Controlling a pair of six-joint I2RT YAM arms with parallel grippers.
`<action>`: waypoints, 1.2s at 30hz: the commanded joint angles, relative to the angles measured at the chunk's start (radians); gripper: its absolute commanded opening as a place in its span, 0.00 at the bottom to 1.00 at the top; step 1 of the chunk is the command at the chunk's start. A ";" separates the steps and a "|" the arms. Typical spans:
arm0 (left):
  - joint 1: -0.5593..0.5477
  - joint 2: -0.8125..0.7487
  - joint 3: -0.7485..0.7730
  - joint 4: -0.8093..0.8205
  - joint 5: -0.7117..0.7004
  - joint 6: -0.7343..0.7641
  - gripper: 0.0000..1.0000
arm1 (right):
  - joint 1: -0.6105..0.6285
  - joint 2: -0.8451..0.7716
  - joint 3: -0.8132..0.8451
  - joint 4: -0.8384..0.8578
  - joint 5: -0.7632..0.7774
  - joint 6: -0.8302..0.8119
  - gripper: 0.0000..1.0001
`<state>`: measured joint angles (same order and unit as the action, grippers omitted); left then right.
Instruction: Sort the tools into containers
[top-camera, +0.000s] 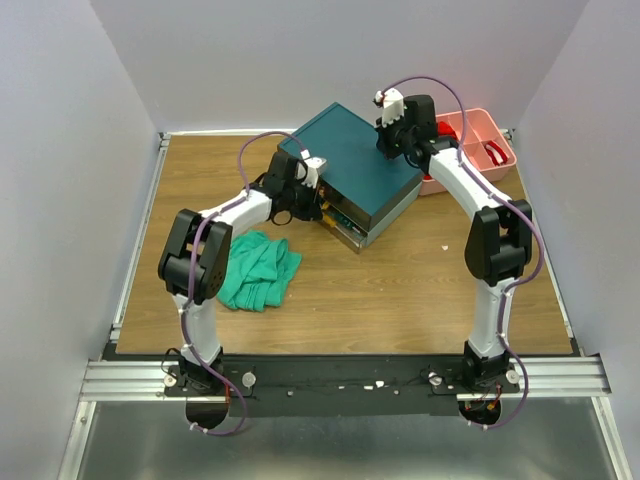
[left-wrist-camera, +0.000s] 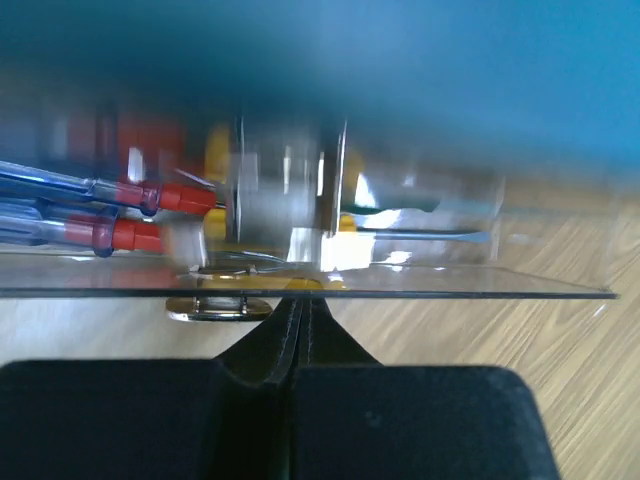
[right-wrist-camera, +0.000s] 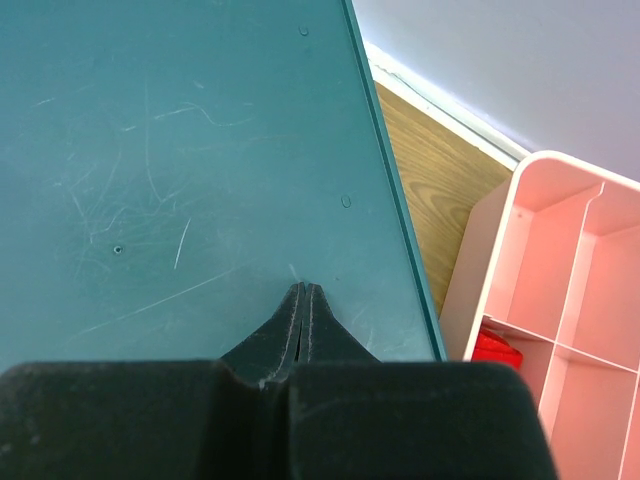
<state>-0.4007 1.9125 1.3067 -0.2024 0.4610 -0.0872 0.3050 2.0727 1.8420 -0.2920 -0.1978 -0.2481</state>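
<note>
Left wrist: your left gripper (left-wrist-camera: 300, 312), jaws clenched on nothing, noses the clear drawer (left-wrist-camera: 450, 255), likely to push it shut. Your right gripper (right-wrist-camera: 303, 300), also clenched, presses the teal box (right-wrist-camera: 180, 150), probably bracing it.

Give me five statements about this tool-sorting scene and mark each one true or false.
1. The right gripper has its fingers shut over the teal box top. True.
2. The pink tray sits left of the teal box. False: it is on the box's right, at the far side of the table.
3. Red-and-blue screwdrivers lie inside the clear drawer. True.
4. The green cloth is spread on top of the box. False: it lies on the table, left of the box.
5. The left gripper has its fingers wide open. False: they are shut, right at the drawer's front.
</note>
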 joint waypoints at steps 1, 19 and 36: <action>0.002 0.065 0.043 0.154 0.142 -0.173 0.11 | -0.007 0.009 -0.070 -0.078 -0.025 0.027 0.01; 0.036 0.098 -0.238 0.905 0.246 -0.506 0.48 | -0.004 -0.022 -0.127 -0.056 -0.012 0.038 0.01; 0.048 -0.068 -0.308 0.876 0.346 -0.458 0.54 | -0.003 -0.117 -0.184 -0.053 0.064 0.000 0.01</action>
<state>-0.3611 2.0281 1.0508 0.6643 0.7364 -0.6212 0.3000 1.9743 1.6909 -0.2302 -0.1978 -0.2367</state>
